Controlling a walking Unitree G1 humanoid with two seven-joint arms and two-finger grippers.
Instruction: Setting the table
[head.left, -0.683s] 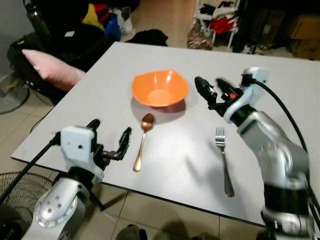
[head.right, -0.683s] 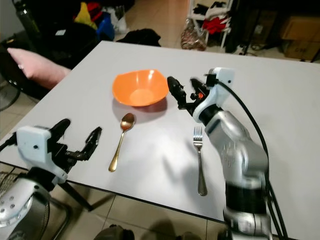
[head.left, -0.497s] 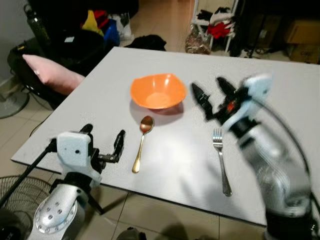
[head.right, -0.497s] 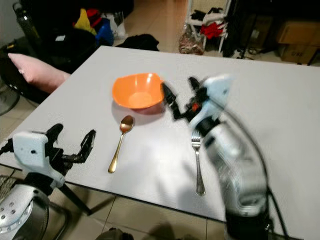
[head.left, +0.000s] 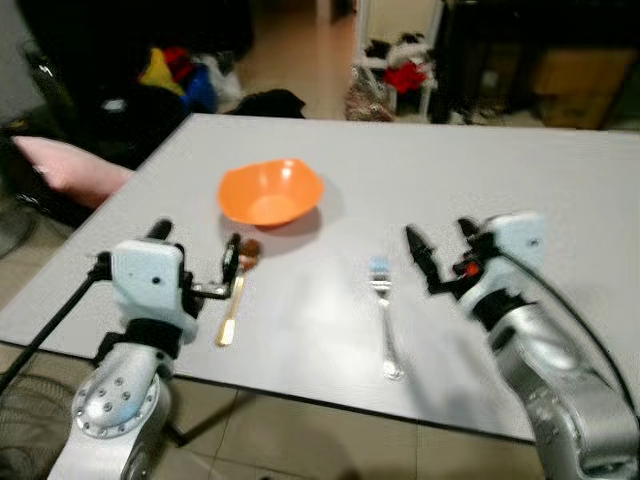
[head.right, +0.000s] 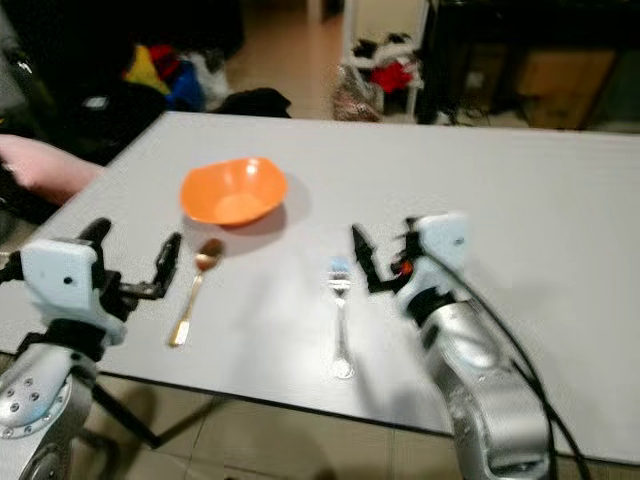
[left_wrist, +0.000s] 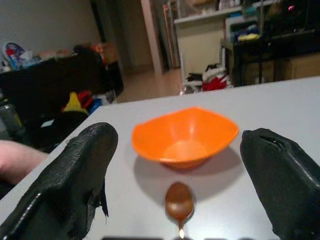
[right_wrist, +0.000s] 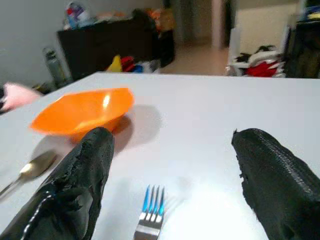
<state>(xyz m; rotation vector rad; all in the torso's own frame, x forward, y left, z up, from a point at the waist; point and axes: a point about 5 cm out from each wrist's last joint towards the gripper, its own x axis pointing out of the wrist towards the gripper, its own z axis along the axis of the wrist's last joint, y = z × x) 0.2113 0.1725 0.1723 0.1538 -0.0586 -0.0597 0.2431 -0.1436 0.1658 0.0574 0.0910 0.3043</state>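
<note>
Bowl (head.left: 270, 192), spoon (head.left: 233, 299) and fork (head.left: 383, 317) lie set on the white table (head.left: 560, 190), suggesting the setting is nearly complete, as left gripper (head.left: 197, 272) and right gripper (head.left: 442, 254) hover spread wide, holding nothing.

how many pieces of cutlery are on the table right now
2: a gold metal spoon just robot-side of the orange bowl, and a silver metal fork to its right on the white table.
</note>
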